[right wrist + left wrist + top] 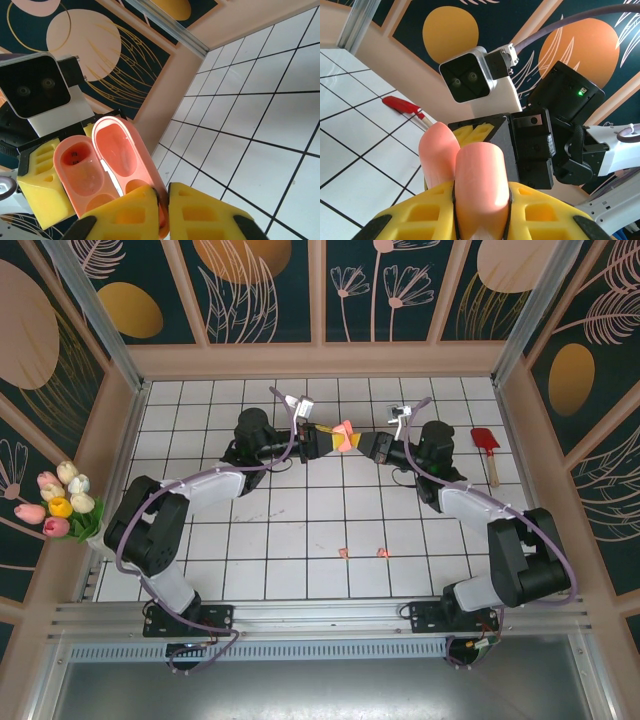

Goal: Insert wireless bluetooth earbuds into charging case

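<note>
The salmon-pink charging case [344,435] hangs open above the back middle of the tiled table, held from both sides. My left gripper [325,439] is shut on one half of the case [479,186], its yellow fingers [415,217] clamping it. My right gripper [165,200] is shut on the rim of the other half [120,147]; both hollow insides face the right wrist camera, and the left-held half [80,167] shows beside it. Two salmon-pink earbuds [343,553] [381,552] lie on the tiles near the front, far below both grippers.
A red spatula [486,446] lies on the tiles at the right wall, also visible in the left wrist view as the spatula [402,106]. A bunch of tulips [62,502] stands inside the left wall. Patterned walls close in the table on three sides.
</note>
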Action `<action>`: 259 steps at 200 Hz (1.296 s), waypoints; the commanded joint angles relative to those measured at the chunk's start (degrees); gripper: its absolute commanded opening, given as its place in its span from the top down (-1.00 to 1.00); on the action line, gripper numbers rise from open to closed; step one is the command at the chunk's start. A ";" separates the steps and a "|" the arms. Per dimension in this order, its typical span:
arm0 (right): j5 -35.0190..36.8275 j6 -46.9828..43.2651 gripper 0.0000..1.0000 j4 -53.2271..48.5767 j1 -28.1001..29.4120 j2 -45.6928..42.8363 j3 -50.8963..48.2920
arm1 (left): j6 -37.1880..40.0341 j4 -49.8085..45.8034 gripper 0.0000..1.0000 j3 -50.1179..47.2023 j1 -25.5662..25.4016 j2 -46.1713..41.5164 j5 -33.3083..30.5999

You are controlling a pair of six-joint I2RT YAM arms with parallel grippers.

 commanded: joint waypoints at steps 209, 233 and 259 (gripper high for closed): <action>14.85 -44.02 1.00 -54.15 0.31 5.61 27.65 | 49.44 -76.22 -0.97 31.56 5.58 2.87 -5.22; 20.64 -49.30 1.00 -58.51 3.08 7.22 30.32 | 53.96 -84.55 -0.96 37.44 5.76 7.36 -6.24; 24.75 -52.56 1.00 -60.87 4.75 8.59 31.27 | 57.12 -89.48 -0.94 40.86 5.85 10.20 -7.75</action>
